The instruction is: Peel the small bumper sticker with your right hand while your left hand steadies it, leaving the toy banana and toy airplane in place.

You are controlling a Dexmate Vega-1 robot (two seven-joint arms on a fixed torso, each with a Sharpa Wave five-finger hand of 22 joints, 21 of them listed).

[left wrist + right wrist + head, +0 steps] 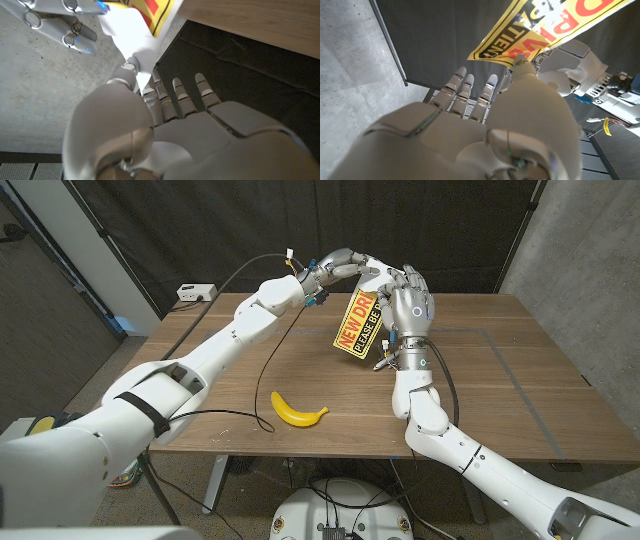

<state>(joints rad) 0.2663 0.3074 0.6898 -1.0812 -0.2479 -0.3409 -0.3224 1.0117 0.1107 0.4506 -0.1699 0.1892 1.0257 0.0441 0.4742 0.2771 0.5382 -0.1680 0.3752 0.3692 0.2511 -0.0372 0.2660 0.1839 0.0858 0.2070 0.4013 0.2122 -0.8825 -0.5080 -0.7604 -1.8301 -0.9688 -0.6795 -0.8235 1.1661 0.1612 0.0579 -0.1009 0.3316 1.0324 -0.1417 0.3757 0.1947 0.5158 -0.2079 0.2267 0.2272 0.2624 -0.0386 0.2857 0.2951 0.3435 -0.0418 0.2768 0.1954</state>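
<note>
- Above the surface [480, 380], toward its far edge: holding the sticker [358, 326] aloft between both robot hands, well clear of the wood.
- Left robot hand [345, 268]: gripping the sticker's upper end, white backing pinched between thumb and fingers [131, 70].
- Right robot hand [408, 305]: standing just beside the sticker's right edge, thumb touching the yellow face in the right wrist view [520, 64]; gripping or merely touching, cannot tell.
- Sticker's long axis: running steeply, upper end at the left robot hand, lower end hanging free; right robot hand also near the upper end, so likely peeling from there.
- Banana [298, 411]: lying near the front edge, well apart.
</note>
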